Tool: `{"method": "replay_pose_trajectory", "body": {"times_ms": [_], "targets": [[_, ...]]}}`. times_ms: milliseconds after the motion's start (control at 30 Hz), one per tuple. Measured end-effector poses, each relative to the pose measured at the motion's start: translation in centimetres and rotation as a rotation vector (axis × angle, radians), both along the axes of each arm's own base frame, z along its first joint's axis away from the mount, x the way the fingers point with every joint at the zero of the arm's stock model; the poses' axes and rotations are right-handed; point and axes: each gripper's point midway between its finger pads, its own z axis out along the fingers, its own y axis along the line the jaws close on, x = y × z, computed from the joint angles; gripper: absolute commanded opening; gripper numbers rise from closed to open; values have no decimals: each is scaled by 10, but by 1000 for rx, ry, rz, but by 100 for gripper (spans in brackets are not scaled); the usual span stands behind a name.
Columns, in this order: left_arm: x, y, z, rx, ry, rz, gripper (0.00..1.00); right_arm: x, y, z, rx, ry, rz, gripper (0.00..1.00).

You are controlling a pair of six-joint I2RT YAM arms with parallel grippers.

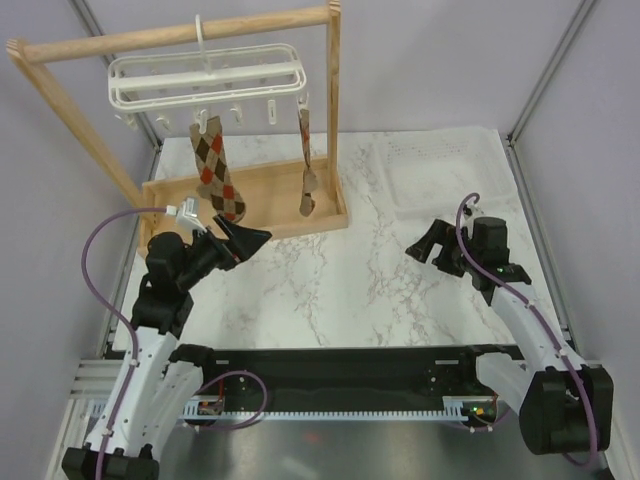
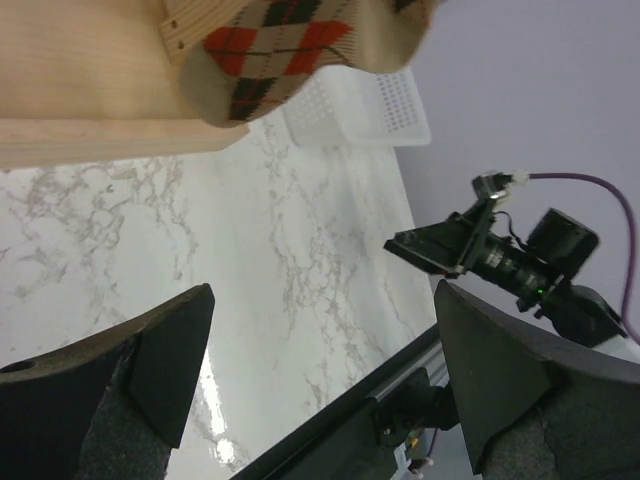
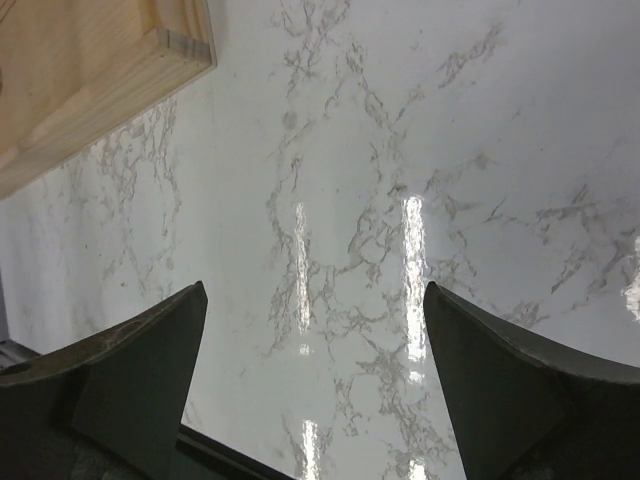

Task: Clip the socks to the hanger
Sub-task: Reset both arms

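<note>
Two tan, red-diamond argyle socks (image 1: 217,170)

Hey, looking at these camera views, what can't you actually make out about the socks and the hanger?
1. Top view: whether the clips on the hanger truly pinch the socks. They are too small to tell.
2. Top view: the edge-on sock by the rack post barely shows its pattern.
3. Left wrist view: the sock leg is cut off by the top edge, and the hanger is out of frame.
4. Right wrist view: only the table and the wooden rack base show.

Bright even light, glare on tabletop (image 3: 410,230)
</note>
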Motion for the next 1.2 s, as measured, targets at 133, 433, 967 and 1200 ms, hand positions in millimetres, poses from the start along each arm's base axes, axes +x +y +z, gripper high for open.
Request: {"method": "replay_pose_trajectory", "body": {"times_ms": [133, 433, 967, 1200], "targets": [[-21, -9, 20, -65, -133, -73, 100, -15, 7, -9, 92, 13, 35, 98], [-55, -28, -38, -268, -123, -174, 100, -41, 37, -15, 310, -80, 126, 98], [-95, -33, -6, -439, -291, -272, 100, -43, 3, 26, 425, -422, -188, 98], [-89, -33, -26, -422, -194, -245, 100, -41, -7, -9, 389, -284, -285, 98]]}}
